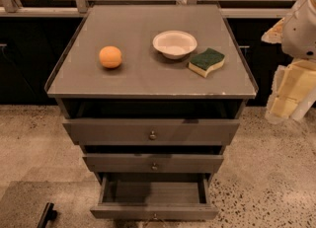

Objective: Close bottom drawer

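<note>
Speckled stone flooring [266,172] surrounds a dark grey cabinet [148,81] carrying an orange [109,57], a white bowl [174,43] and a green sponge [206,61]. The bottom drawer [154,197] stands pulled well out toward the near side, lowest of three. It looks like a stiff, fairly light box on runners that should slide straight, so a steady push on the flat front near the small knob [155,217] seems better than any pinch, and pressing off-centre might skew it. At the right edge, beside the cabinet's top, hangs the gripper [289,96], well apart from the drawer; I cannot tell whether it is open or closed.
</note>
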`<state>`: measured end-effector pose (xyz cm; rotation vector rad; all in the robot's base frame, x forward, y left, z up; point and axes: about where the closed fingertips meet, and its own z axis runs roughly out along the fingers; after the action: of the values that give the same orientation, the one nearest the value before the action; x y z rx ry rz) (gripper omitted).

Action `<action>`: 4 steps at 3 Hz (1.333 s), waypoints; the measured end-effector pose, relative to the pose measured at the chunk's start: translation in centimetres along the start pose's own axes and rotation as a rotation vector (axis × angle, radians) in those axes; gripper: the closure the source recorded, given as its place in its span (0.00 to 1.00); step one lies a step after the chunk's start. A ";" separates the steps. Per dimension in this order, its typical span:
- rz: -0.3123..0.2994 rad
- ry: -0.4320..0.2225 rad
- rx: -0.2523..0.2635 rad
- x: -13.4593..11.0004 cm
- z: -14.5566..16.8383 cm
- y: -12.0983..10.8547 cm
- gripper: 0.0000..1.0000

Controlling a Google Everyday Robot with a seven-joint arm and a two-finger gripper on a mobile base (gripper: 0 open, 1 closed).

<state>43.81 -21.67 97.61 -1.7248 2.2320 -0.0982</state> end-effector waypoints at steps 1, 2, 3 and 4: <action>-0.003 -0.011 0.010 -0.1 0.0 0.1 0.00; -0.011 -0.088 -0.002 0.2 2.7 2.3 0.00; 0.012 -0.242 -0.060 -0.5 8.6 6.7 0.00; 0.077 -0.452 -0.183 -2.2 17.7 11.8 0.00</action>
<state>38.46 -13.95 78.43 -1.5515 2.0091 0.4799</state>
